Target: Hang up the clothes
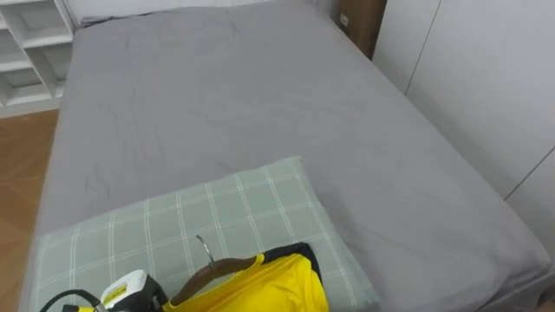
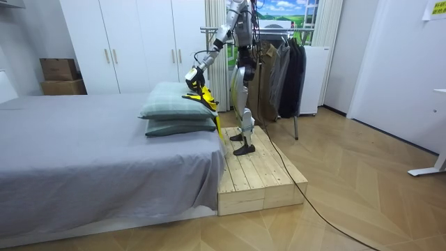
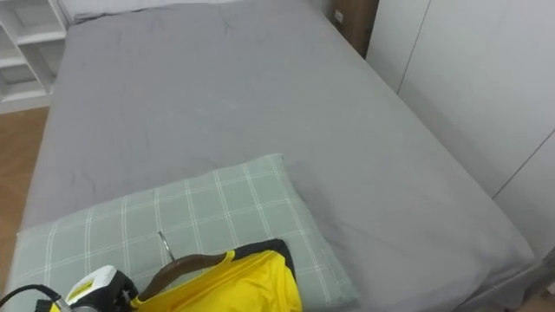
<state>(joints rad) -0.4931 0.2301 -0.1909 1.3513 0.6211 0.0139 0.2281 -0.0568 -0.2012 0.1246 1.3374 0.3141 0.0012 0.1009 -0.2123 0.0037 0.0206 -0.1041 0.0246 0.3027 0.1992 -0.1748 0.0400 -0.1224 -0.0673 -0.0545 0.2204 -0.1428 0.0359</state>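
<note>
Holding yellow garment [image 1: 264, 286] on wooden hanger [image 1: 218, 267] above checked pillow [image 1: 217, 217].
Carrying it from left hand [image 1: 130, 291] at head of grey bed [image 1: 243, 113]; failing to tell how far closed.

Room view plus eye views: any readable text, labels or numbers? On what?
Nothing is legible.
Yellow sign high on the room view's right wall: too small to read.
Cardboard boxes: no readable print.
Yellow garment on wooden hanger: no print shows.
</note>
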